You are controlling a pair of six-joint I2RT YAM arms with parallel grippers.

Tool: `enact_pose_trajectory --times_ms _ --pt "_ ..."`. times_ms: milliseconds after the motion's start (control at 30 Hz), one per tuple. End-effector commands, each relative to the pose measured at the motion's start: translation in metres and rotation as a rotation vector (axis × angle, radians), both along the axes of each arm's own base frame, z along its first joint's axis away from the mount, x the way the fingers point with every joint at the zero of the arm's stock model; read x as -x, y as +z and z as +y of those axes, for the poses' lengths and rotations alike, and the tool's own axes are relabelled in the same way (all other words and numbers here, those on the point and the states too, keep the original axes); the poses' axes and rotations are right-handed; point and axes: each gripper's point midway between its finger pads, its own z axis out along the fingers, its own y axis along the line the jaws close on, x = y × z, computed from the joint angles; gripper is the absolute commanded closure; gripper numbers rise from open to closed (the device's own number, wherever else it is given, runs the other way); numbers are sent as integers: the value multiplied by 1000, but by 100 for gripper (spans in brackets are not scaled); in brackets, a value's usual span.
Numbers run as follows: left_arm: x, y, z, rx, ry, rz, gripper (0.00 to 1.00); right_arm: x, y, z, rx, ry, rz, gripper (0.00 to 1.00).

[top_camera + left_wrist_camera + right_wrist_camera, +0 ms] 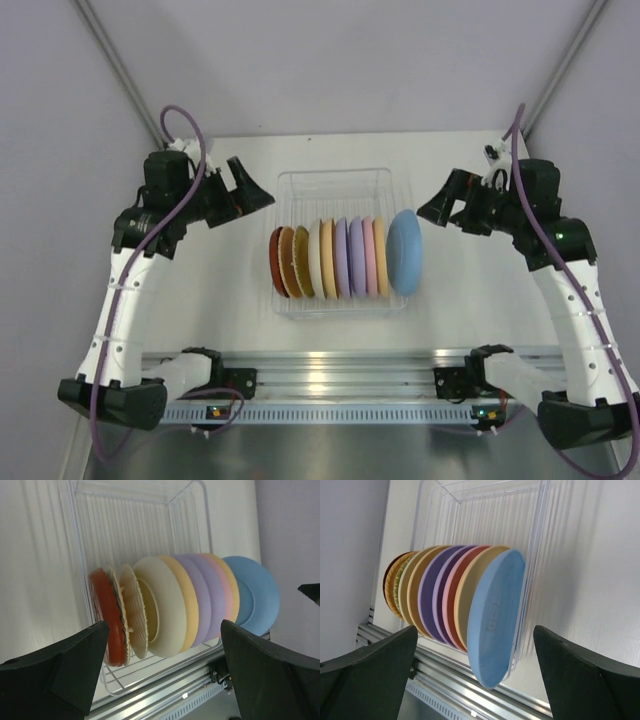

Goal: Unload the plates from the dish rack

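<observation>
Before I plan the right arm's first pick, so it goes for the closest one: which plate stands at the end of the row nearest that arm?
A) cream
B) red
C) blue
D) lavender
C: the blue plate leans at the right end of the row in the dish rack.

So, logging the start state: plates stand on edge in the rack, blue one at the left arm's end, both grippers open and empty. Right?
No: the blue plate stands at the right arm's end of the row, as the top view shows. The rest holds.
</observation>
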Motion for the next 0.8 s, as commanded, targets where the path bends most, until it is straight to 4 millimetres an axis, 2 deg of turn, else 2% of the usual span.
enact_pose_trajectory --times_ms 0,67,167,200,233,333,467,533,600,633,700,733,767 --pt "4 -13 -8 8 -61 -1 1 5 12 2 39 22 -11 1" --pt "-3 -21 -13 1 -65 -1 1 7 5 13 14 54 12 12" --pt "-12 -29 -7 -39 -21 -24 1 13 -12 32 -23 93 48 26" --pt "-15 -25 -7 -47 -20 -52 1 16 -16 38 -35 109 58 32" --pt "-18 -26 -6 -53 -13 -54 1 23 -25 50 -52 141 87 44" --pt "-23 -21 -13 -58 -42 -82 1 29 -32 66 -60 193 99 57" --pt "-38 -22 -13 -80 -41 -124 1 26 -47 54 37 170 113 46" --pt "-44 -18 -13 -80 -32 -151 1 22 -41 47 82 158 74 41" --pt "-49 -14 -14 -65 -27 -170 1 20 -35 49 80 179 47 44" --pt "-51 -15 -15 -59 -25 -173 1 18 -37 48 84 191 41 58" --pt "-60 -12 -17 -38 -10 -188 1 17 -41 54 54 224 56 78" --pt "-62 -7 -18 -30 -8 -196 1 16 -49 55 40 231 78 92" --pt "-63 -5 -20 -19 -16 -193 1 16 -52 58 21 244 89 96"
